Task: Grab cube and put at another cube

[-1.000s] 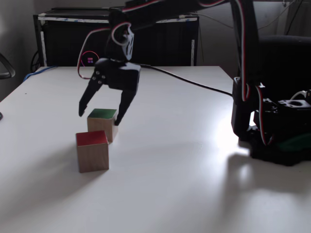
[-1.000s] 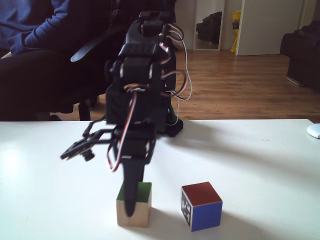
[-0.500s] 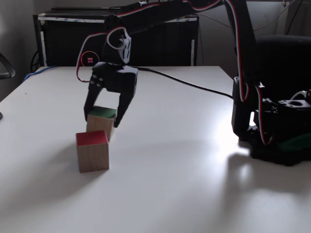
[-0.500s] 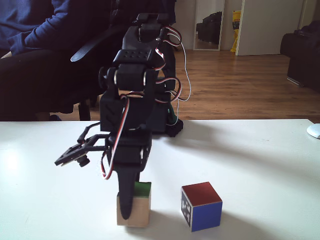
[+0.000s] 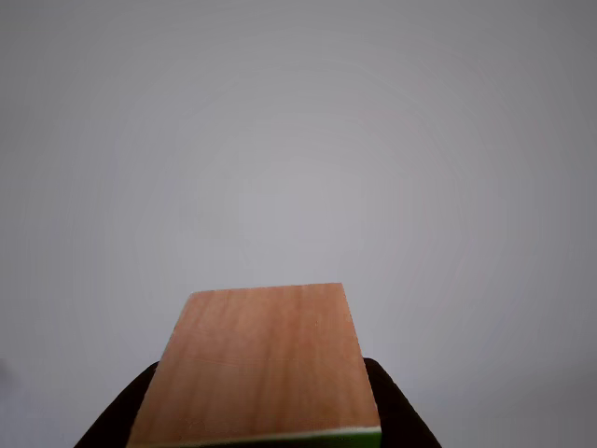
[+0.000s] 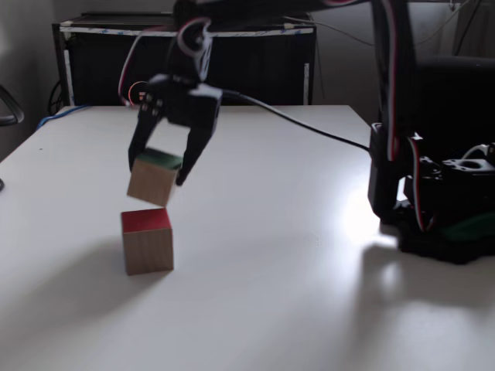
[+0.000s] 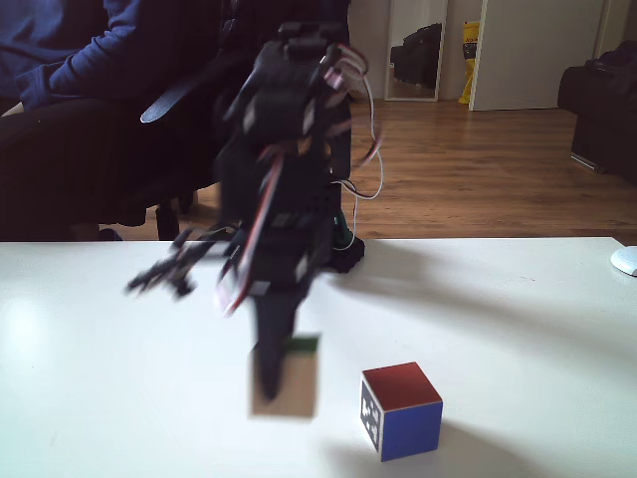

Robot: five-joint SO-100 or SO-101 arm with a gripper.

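Gripping the cube above the bench

Hanging over the white bench (image 6: 255, 255), the gripper (image 6: 158, 168) has its two dark fingers (image 6: 190, 158) closed on the sides of the cube (image 6: 152, 179), which is tilted and clear of the surface, its green face uppermost. In this fixed view the cube sits just above and slightly behind another cube (image 6: 147, 240), whose red top faces up; the two are apart. To the right, the arm's base (image 6: 433, 209) stands on the bench edge, with a black cable (image 6: 309, 127) running back across the surface.

In another fixed view the gripper (image 7: 271, 383) and arm are blurred; the cube (image 7: 286, 383) hangs off the bench (image 7: 537, 329) with one finger across its front, and another cube (image 7: 401, 409) rests to its right, showing red top, blue side and a black-and-white marker face. A person's blue sleeve (image 7: 80, 50) is behind.

In the other view the cube (image 5: 261, 364) shows a plain wooden face, a green strip at the bottom edge, and dark fingers (image 5: 396, 411) on both sides
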